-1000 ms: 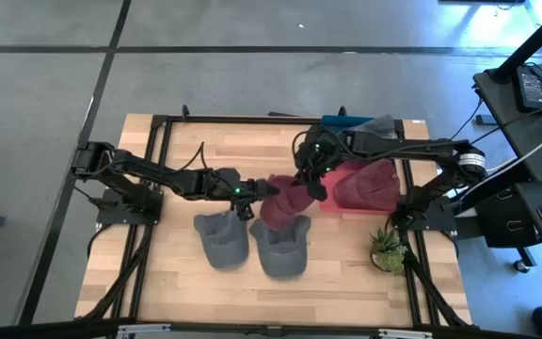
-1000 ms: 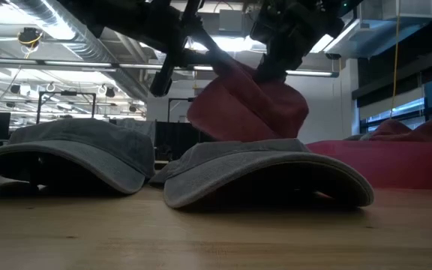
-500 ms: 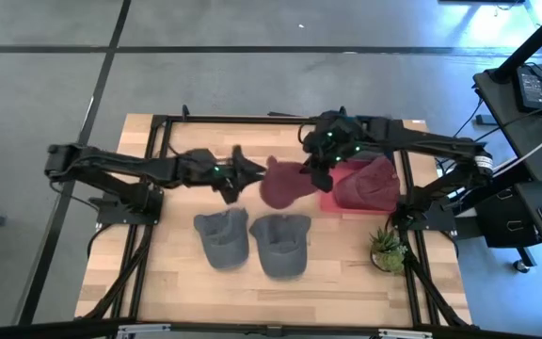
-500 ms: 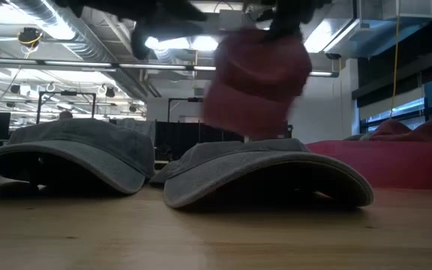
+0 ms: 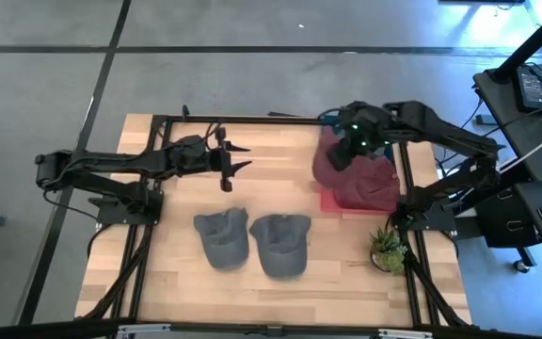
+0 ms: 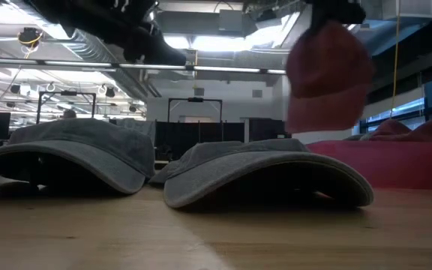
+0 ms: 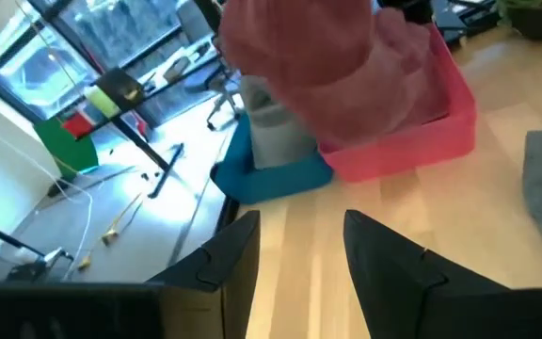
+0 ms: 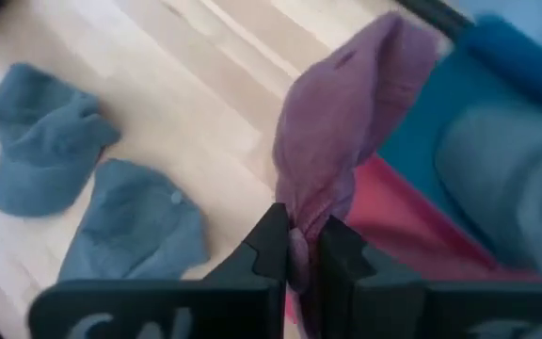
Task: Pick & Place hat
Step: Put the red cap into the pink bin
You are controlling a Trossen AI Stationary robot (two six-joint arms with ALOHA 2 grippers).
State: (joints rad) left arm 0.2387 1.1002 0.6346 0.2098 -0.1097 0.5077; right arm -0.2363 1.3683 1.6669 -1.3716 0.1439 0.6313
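Pale wooden slatted table point(image 5: 280, 292), centre frame: soft dark-red cloth cap point(image 5: 328, 158) now over the red fabric bin point(image 5: 329, 201) at right.

Carried rightward from mid-table by the right gripper point(image 5: 346, 151), pinched tight on crown fabric; release looks close. Left gripper point(image 5: 234, 163), fingers spread and empty, pulled back toward upper left. Count: two grey caps point(image 5: 223, 235) point(image 5: 279, 244) on the table, one red cap aloft, more red cloth binned.
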